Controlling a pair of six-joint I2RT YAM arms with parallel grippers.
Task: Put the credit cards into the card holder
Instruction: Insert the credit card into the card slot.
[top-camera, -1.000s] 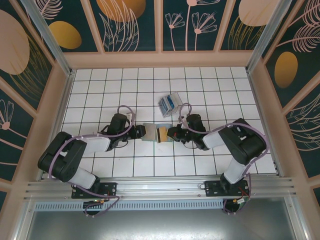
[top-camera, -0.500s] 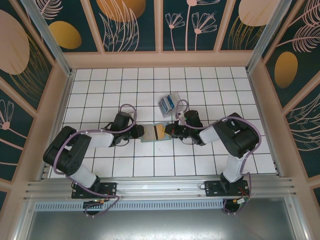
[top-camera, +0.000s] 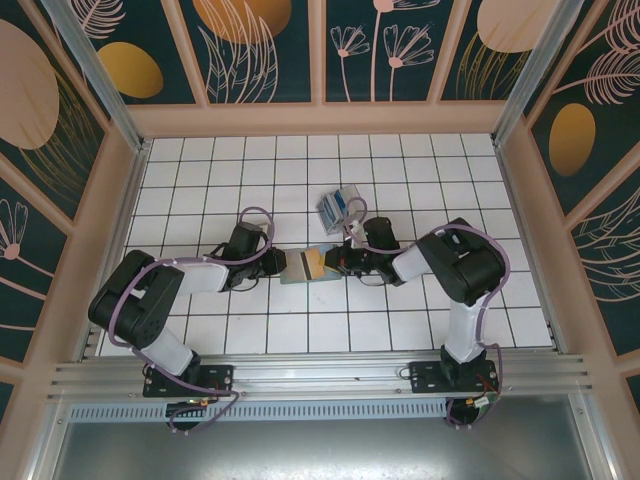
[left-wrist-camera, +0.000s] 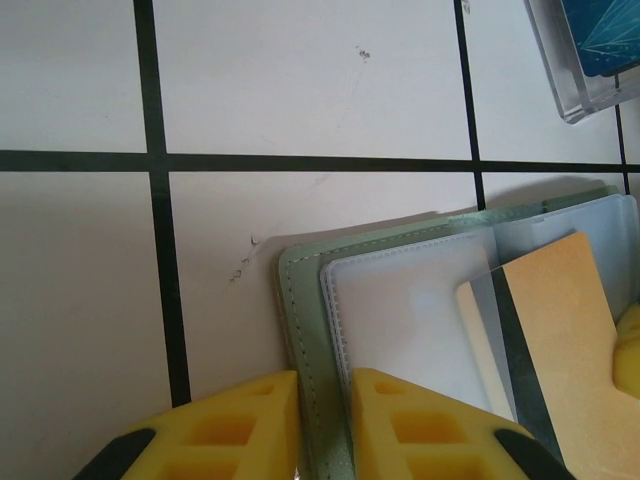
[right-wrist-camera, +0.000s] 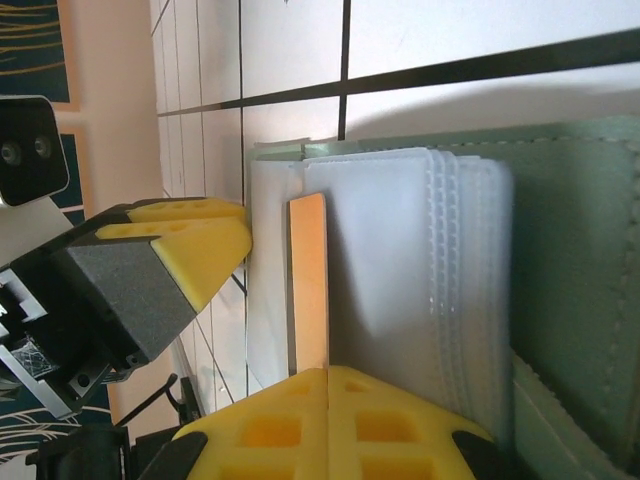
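Note:
The sage-green card holder (top-camera: 296, 268) lies open on the tiles at mid-table, its clear sleeves (right-wrist-camera: 400, 260) fanned out. My left gripper (top-camera: 279, 264) comes in from the left, and its yellow fingers (left-wrist-camera: 230, 425) are closing on the card holder's (left-wrist-camera: 300, 290) left cover edge. My right gripper (top-camera: 335, 262) comes in from the right, shut on the orange-yellow credit card (top-camera: 313, 263). The card's (left-wrist-camera: 560, 340) leading end, with its dark stripe, lies under a clear sleeve. In the right wrist view the card (right-wrist-camera: 308, 280) shows edge-on, clamped in the right gripper (right-wrist-camera: 328, 375).
A clear plastic box (top-camera: 338, 207) with blue cards inside sits just behind the card holder, and it shows again as the clear plastic box (left-wrist-camera: 590, 50) at the top right of the left wrist view. Wooden walls (top-camera: 320, 118) ring the white tiled table.
The left gripper is closing on the card holder's left edge. The right gripper has moved left and carried the orange-yellow card further over the sleeves.

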